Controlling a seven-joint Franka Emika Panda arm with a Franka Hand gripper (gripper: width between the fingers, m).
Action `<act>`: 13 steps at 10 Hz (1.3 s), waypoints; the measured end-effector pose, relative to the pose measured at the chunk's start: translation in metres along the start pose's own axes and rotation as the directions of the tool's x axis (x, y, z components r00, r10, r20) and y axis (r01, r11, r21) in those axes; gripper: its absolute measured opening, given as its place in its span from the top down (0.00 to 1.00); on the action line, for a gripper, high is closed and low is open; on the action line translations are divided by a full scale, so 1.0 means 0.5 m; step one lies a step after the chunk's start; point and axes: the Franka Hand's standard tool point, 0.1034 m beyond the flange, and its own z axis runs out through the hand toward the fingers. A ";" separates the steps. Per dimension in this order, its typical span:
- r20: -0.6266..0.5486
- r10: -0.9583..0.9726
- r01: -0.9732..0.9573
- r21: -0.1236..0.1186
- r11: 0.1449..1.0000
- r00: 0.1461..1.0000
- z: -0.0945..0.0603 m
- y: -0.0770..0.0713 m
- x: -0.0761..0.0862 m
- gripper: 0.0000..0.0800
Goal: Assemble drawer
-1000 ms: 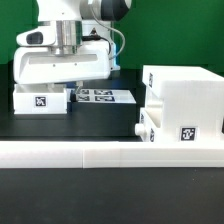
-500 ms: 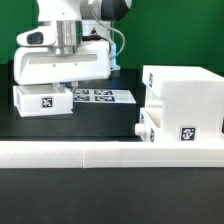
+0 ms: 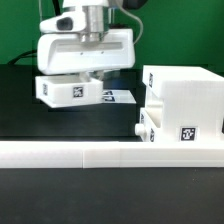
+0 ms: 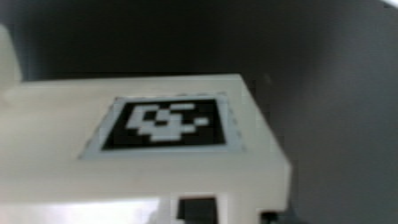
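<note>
Your fingers (image 3: 90, 74) grip the small white tagged plastic tray (image 3: 68, 91), now lifted off the black tabletop (image 3: 40, 122) and carried toward 3 o'clock, nearer the white boxy housing (image 3: 185, 100).

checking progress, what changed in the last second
The gripper, shut on the small white open-topped plastic tray, lifted it off the black table and carried it toward the exterior view's right. The large white boxy plastic housing and the marker board stayed put.
</note>
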 end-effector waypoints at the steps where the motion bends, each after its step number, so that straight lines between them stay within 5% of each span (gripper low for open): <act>1: -0.008 -0.044 0.044 0.001 0.999 0.999 -0.020 -0.017 0.047 0.95; 3: 0.001 -0.109 0.109 0.014 0.994 0.994 -0.033 -0.036 0.098 0.95; 7: 0.008 -0.282 0.282 0.017 0.959 0.959 -0.024 -0.030 0.086 0.95; 13: 0.032 -0.709 0.708 0.043 0.705 0.704 -0.016 0.011 0.102 0.95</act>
